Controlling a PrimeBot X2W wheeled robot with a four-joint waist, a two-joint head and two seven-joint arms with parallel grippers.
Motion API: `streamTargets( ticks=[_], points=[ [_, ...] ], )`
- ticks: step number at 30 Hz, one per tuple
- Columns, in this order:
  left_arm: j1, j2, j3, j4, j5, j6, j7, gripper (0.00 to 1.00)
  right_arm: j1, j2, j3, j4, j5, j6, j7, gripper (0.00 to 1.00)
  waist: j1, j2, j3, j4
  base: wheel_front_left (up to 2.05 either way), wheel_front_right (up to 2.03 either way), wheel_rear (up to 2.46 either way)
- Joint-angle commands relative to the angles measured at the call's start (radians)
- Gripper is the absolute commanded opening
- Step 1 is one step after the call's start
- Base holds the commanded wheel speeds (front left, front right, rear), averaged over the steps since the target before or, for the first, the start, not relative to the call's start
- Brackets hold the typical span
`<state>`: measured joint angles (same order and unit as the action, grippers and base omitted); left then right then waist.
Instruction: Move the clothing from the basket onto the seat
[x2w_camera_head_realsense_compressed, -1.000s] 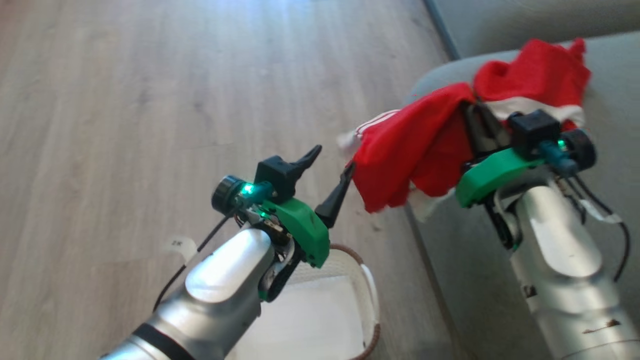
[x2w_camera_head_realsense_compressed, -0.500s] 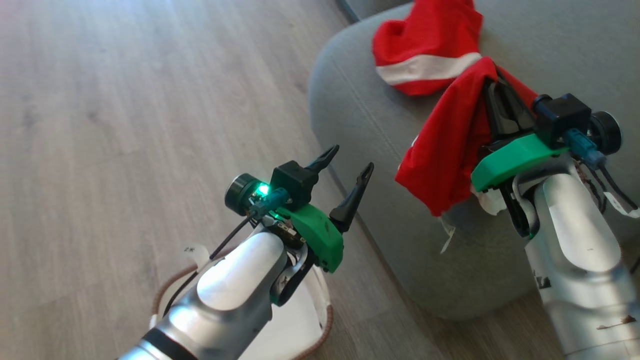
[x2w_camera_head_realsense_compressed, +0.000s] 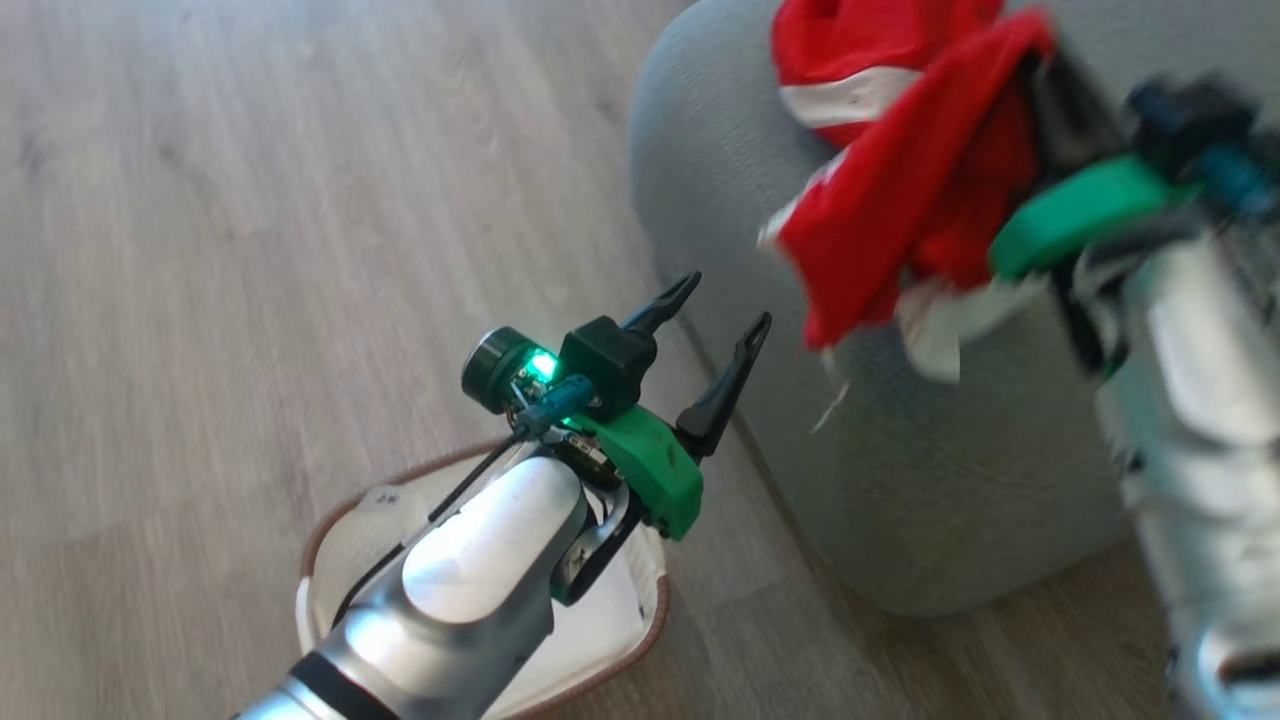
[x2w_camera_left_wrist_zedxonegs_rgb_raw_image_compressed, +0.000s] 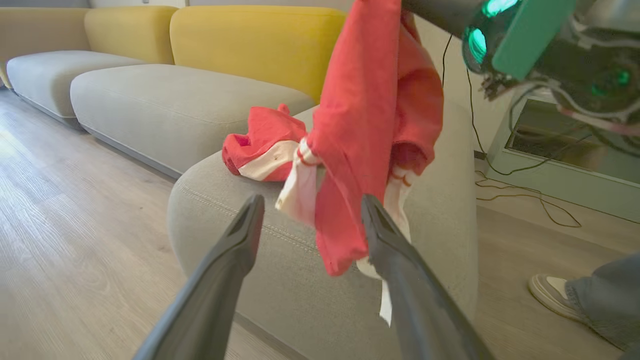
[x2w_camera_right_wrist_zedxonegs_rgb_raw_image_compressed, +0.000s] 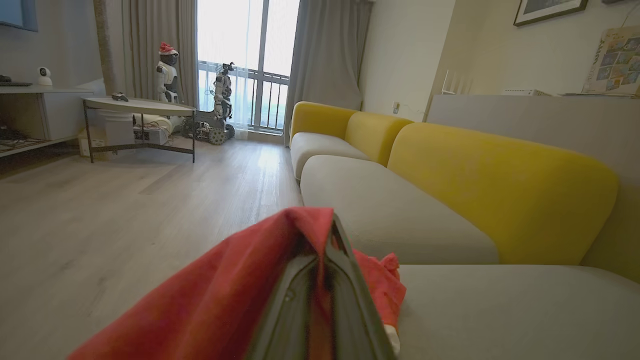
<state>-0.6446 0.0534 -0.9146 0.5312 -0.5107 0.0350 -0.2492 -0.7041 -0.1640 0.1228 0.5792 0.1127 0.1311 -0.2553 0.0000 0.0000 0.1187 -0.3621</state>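
Observation:
My right gripper (x2w_camera_head_realsense_compressed: 1050, 85) is shut on a red garment (x2w_camera_head_realsense_compressed: 900, 200), which hangs from it over the front corner of the grey seat (x2w_camera_head_realsense_compressed: 900, 480). In the right wrist view the closed fingers (x2w_camera_right_wrist_zedxonegs_rgb_raw_image_compressed: 330, 240) pinch the red fabric (x2w_camera_right_wrist_zedxonegs_rgb_raw_image_compressed: 225, 300). A second red garment with a white stripe (x2w_camera_head_realsense_compressed: 840, 60) lies crumpled on the seat. My left gripper (x2w_camera_head_realsense_compressed: 730, 298) is open and holds nothing, above the cream basket (x2w_camera_head_realsense_compressed: 655, 610) on the floor. From the left wrist, the hanging garment (x2w_camera_left_wrist_zedxonegs_rgb_raw_image_compressed: 370, 125) dangles just beyond the open fingers (x2w_camera_left_wrist_zedxonegs_rgb_raw_image_compressed: 240, 240).
Wooden floor lies left of the seat. More grey cushions and yellow backrests (x2w_camera_right_wrist_zedxonegs_rgb_raw_image_compressed: 500, 190) run along the sofa. A person's shoe (x2w_camera_left_wrist_zedxonegs_rgb_raw_image_compressed: 550, 295) and trouser leg stand right of the seat, near cables. A low round table (x2w_camera_right_wrist_zedxonegs_rgb_raw_image_compressed: 140, 105) stands far off.
The head camera has shifted. My right gripper has carried the hanging garment farther over the seat, now blurred by motion. The left gripper stays open above the basket.

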Motion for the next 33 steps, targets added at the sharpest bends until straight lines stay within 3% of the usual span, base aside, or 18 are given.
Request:
streamTargets(
  ticks=[1,10,19,24,33],
  points=[
    [-0.033,0.002,0.042,-0.038,0.014,0.006,-0.013,1.0,-0.093,-0.01,0.0,-0.021,0.003,0.0,-0.006,0.0,0.0,0.0,0.037,0.041,0.0,0.0,0.0],
    [-0.073,0.011,0.044,-0.095,0.074,0.016,-0.013,1.0,-0.442,-0.168,-0.1,0.161,-0.025,0.0,-0.003,0.0,0.0,0.0,0.178,0.189,0.0,0.0,0.0],
    [-0.124,0.03,0.035,-0.168,0.108,0.03,-0.002,1.0,-0.652,-0.305,-0.32,0.283,-0.198,0.0,-0.003,0.0,0.0,0.0,0.328,0.298,0.0,0.0,0.0],
    [-0.149,0.037,0.031,-0.21,0.126,0.041,0.002,1.0,-0.64,-0.292,-0.476,0.327,-0.318,0.0,-0.005,0.0,0.0,0.0,0.389,0.323,0.0,0.0,0.0],
    [-0.179,0.041,0.02,-0.239,0.142,0.051,0.014,1.0,-0.508,-0.196,-0.684,0.401,-0.476,0.0,-0.006,0.0,0.0,0.0,0.441,0.326,0.0,0.0,0.0]
  ],
)
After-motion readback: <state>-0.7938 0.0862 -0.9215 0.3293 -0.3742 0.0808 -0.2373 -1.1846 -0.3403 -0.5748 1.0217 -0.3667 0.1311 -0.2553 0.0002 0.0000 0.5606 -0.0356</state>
